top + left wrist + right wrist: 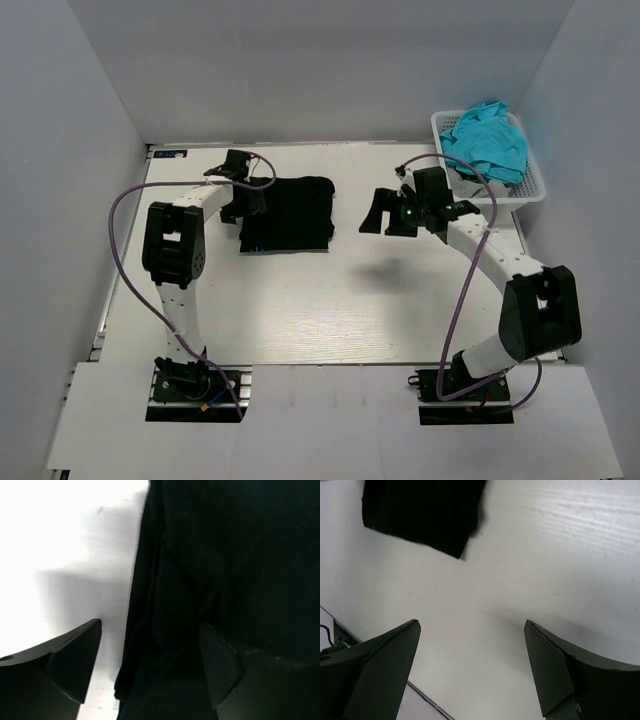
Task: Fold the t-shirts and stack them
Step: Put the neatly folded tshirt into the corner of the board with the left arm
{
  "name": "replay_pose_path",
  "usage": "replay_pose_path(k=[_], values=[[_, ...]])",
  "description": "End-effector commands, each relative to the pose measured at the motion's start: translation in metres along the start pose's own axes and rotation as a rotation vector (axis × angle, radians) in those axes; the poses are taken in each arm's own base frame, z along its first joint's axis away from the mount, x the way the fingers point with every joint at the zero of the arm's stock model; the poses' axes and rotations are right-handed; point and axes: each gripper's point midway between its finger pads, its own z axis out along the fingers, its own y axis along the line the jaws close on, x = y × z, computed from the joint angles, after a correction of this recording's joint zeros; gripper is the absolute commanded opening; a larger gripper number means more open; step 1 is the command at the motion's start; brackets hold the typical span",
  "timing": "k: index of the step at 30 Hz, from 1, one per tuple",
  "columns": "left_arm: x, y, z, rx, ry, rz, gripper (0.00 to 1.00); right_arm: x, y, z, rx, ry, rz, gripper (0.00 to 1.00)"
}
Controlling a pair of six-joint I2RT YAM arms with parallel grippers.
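A black t-shirt (290, 214) lies folded in a rough rectangle on the white table, left of centre. My left gripper (243, 204) is open and sits low over the shirt's left edge; in the left wrist view the dark cloth (220, 570) fills the right side, with one finger over the table and the other over the shirt. My right gripper (385, 214) is open and empty, above bare table to the right of the shirt. The right wrist view shows the shirt's corner (425, 512) far ahead. Turquoise t-shirts (488, 140) are piled in a white basket (536, 188).
The basket stands at the table's back right corner, close to the right wall. Grey walls enclose the table on three sides. Purple cables loop from both arms. The table's edge rail (427, 701) shows in the right wrist view.
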Motion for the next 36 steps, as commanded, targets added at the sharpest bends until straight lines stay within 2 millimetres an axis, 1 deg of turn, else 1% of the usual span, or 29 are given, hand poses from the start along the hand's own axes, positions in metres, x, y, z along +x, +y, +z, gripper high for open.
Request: replay_pose_path(k=[1,2,3,5,6,7,8,9,10,12,13,17,19,20,21,22,24,25,26,27,28,29,30,31,32,33,34,35,36], values=[[-0.001,-0.001,0.01,-0.039,-0.009,0.081,0.86,0.006,0.003,-0.023,0.007,-0.024,-0.043,0.9],[0.0,0.006,0.013,-0.078,-0.004,0.084,0.78,0.013,0.0,-0.024,0.017,-0.01,-0.037,0.9],[0.003,0.009,0.017,-0.094,0.003,0.077,0.69,0.012,-0.003,-0.031,0.048,-0.034,-0.037,0.9],[0.008,0.012,0.022,-0.112,0.02,0.069,0.58,0.016,-0.008,-0.035,0.075,-0.035,-0.041,0.9],[0.013,0.013,0.024,-0.118,0.037,0.072,0.43,0.013,-0.013,-0.042,0.117,-0.061,-0.039,0.9],[0.012,0.016,0.024,-0.133,0.031,0.072,0.32,0.014,-0.016,-0.044,0.136,-0.065,-0.028,0.9],[0.011,0.024,0.023,-0.18,0.025,0.063,0.13,0.015,-0.019,-0.046,0.155,-0.068,-0.019,0.9],[0.008,0.032,0.024,-0.211,0.023,0.036,0.0,0.014,-0.03,-0.051,0.225,-0.082,-0.005,0.9],[-0.005,0.034,0.02,-0.209,0.002,0.021,0.0,0.012,-0.031,-0.055,0.25,-0.089,0.033,0.9],[-0.013,0.046,0.021,-0.25,0.012,-0.004,0.0,0.008,-0.037,-0.058,0.297,-0.1,0.044,0.9],[-0.032,0.053,0.019,-0.266,-0.03,-0.029,0.0,0.007,-0.037,-0.057,0.302,-0.098,0.052,0.9],[-0.088,0.089,-0.008,-0.396,-0.151,-0.004,0.0,0.0,-0.036,-0.055,0.308,-0.093,0.06,0.9],[-0.103,0.11,-0.014,-0.429,-0.18,-0.008,0.0,-0.002,-0.039,-0.052,0.321,-0.071,0.064,0.9],[-0.117,0.116,-0.022,-0.441,-0.212,-0.02,0.0,-0.001,-0.04,-0.052,0.328,-0.061,0.067,0.9],[-0.123,0.122,-0.026,-0.446,-0.219,-0.013,0.0,0.001,-0.042,-0.05,0.336,-0.042,0.071,0.9],[-0.127,0.135,-0.026,-0.459,-0.224,-0.021,0.0,-0.006,-0.041,-0.048,0.339,-0.046,0.07,0.9],[-0.145,0.149,-0.034,-0.475,-0.271,-0.019,0.0,-0.005,-0.045,-0.046,0.352,-0.024,0.074,0.9],[-0.147,0.164,-0.031,-0.492,-0.264,-0.028,0.0,-0.011,-0.045,-0.046,0.36,-0.025,0.073,0.9],[-0.16,0.169,-0.035,-0.493,-0.298,-0.05,0.0,-0.011,-0.047,-0.043,0.369,-0.015,0.07,0.9],[-0.161,0.176,-0.027,-0.504,-0.283,-0.03,0.0,-0.012,-0.048,-0.044,0.382,-0.009,0.066,0.9],[-0.165,0.184,-0.025,-0.523,-0.287,-0.032,0.0,-0.016,-0.047,-0.045,0.387,-0.009,0.064,0.9],[-0.176,0.196,-0.029,-0.542,-0.312,-0.059,0.0,-0.019,-0.047,-0.043,0.389,-0.006,0.065,0.9],[-0.183,0.201,-0.03,-0.575,-0.329,-0.054,0.0,-0.025,-0.046,-0.044,0.387,-0.017,0.061,0.9],[-0.182,0.21,-0.017,-0.586,-0.317,-0.05,0.0,-0.028,-0.052,-0.045,0.416,-0.031,0.05,0.9],[-0.194,0.217,-0.021,-0.593,-0.341,-0.058,0.0,-0.029,-0.055,-0.042,0.426,-0.028,0.049,0.9],[-0.197,0.217,-0.018,-0.592,-0.349,-0.061,0.0,-0.029,-0.058,-0.041,0.435,-0.022,0.049,0.9],[-0.209,0.223,-0.024,-0.596,-0.382,-0.081,0.0,-0.026,-0.061,-0.039,0.447,-0.007,0.058,0.9],[-0.209,0.227,-0.015,-0.588,-0.375,-0.084,0.0,-0.027,-0.063,-0.036,0.451,0.0,0.065,0.9],[-0.214,0.229,-0.02,-0.599,-0.39,-0.091,0.0,-0.029,-0.063,-0.035,0.448,-0.002,0.069,0.9]])
